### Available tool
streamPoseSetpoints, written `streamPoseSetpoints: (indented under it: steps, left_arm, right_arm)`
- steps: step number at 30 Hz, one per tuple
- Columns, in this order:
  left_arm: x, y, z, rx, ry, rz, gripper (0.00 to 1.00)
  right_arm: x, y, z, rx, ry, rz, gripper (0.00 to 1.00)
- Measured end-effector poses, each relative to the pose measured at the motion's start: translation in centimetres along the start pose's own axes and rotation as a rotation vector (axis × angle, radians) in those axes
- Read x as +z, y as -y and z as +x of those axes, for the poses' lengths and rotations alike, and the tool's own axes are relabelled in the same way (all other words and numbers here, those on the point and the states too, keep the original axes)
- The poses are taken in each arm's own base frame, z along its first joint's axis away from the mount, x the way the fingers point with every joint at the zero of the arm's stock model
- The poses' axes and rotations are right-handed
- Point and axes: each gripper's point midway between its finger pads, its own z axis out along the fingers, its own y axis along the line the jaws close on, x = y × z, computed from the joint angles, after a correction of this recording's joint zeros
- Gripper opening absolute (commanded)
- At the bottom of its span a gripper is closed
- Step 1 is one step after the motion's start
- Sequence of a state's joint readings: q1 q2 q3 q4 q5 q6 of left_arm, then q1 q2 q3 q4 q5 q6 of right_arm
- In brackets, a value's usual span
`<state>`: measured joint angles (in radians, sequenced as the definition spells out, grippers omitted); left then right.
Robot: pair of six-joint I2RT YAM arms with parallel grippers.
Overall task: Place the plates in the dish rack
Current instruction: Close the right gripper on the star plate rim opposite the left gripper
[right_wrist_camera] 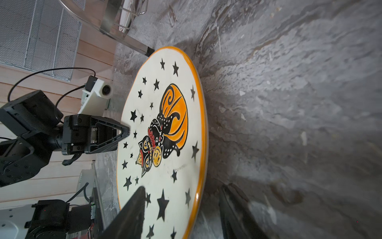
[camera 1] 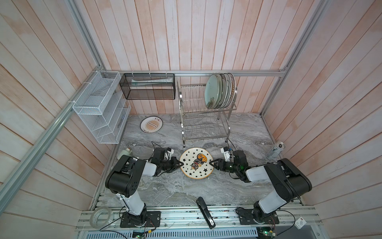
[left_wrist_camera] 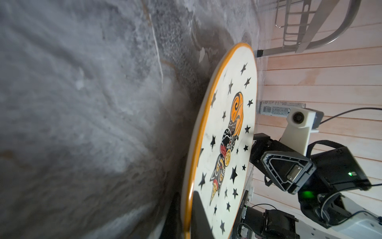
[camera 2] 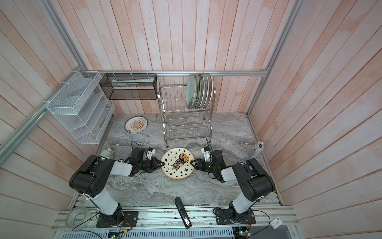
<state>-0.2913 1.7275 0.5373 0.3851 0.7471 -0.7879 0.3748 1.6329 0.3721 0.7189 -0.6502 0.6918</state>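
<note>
Left hand: nearest the lens in the left wrist view. Fingers are together on the 9 o'clock rim of the star plate, one over the face and one beneath.
Right hand: at the plate's 3 o'clock rim. Fingers are apart, one above the face and one below the edge, so the rim is straddled but not clamped.
Star plate: centre of the worktop, face up, between the two hands. The shadow beneath suggests it is tipped slightly off the surface.
Dish rack: near, at 12 o'clock from the star plate. The upper tier carries upright plates packed at its 3 o'clock end. Slots toward 9 o'clock are vacant, and the lower tier is bare.
Sunburst plate: flat on the worktop at 10 o'clock from the star plate, well apart from it.
Step in hand: judged to be securing a two-handed pick-up of the star plate.
Next move: calls for the right hand to close on the rim. Both hands would then lift together, turn the plate on edge and feed it into the vacant slot beside the row, clear of wires and the neighbouring plate.
</note>
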Motion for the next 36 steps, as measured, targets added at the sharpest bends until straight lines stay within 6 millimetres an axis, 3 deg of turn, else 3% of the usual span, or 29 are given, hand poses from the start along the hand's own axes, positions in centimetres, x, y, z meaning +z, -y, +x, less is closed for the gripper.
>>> streamPoseSetpoints:
  steps: [12,36]
  left_arm:
    - [0.9,1.0,1.7,0.005,-0.028,0.016,0.0]
    - [1.5,1.5,2.1,0.011,-0.026,0.009,0.0]
  right_arm:
    - [0.8,-0.8,0.5,0.061,-0.002,-0.094,0.58]
    - [0.5,-0.6,0.2,0.174,0.003,-0.086,0.51]
